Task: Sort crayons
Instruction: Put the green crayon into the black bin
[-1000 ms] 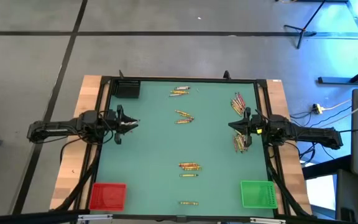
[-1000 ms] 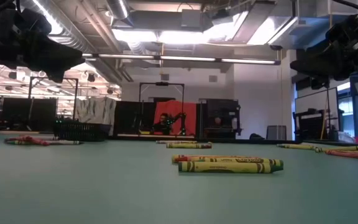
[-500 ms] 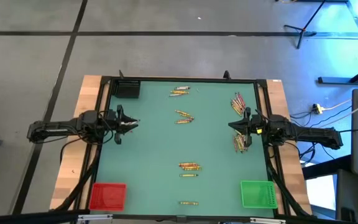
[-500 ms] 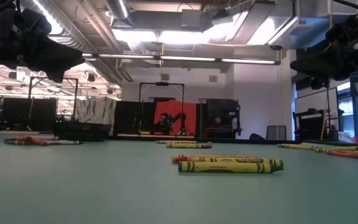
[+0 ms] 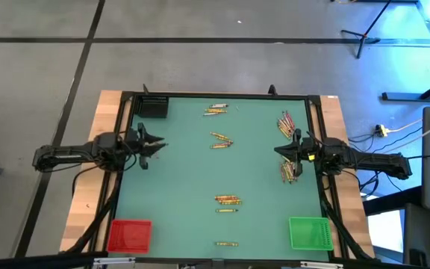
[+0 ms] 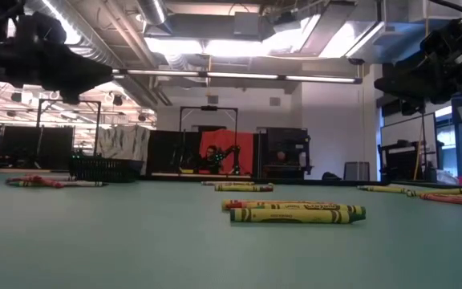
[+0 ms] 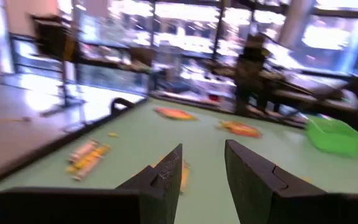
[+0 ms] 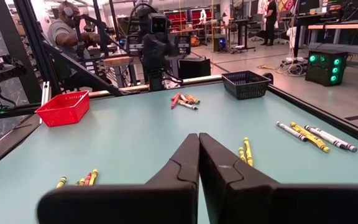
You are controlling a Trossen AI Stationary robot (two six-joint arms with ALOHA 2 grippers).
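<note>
The left gripper [image 5: 157, 145] is hanging over the table's [image 5: 178, 194] nine o'clock edge with its fingers [image 7: 166, 177] parted and nothing between them. A red bin [image 5: 129, 235] is sitting at the seven o'clock corner and a black bin [image 5: 153, 107] at eleven.

The crayons are lying loose in small clusters: one [image 5: 216, 110] at twelve o'clock, one [image 5: 220, 140] just above centre, one [image 5: 228, 200] below centre, a single crayon [image 5: 226, 243] at six, and two groups [image 5: 287, 124] at three o'clock.

The right gripper [image 5: 287, 155] is hovering beside those three o'clock crayons with its fingers pressed together, empty. A green bin [image 5: 308, 232] is waiting at five o'clock.

No crayon is binned yet, so sorting appears to be just starting. The next move probably calls for opening the fingers, lowering over one crayon and pinching it.
</note>
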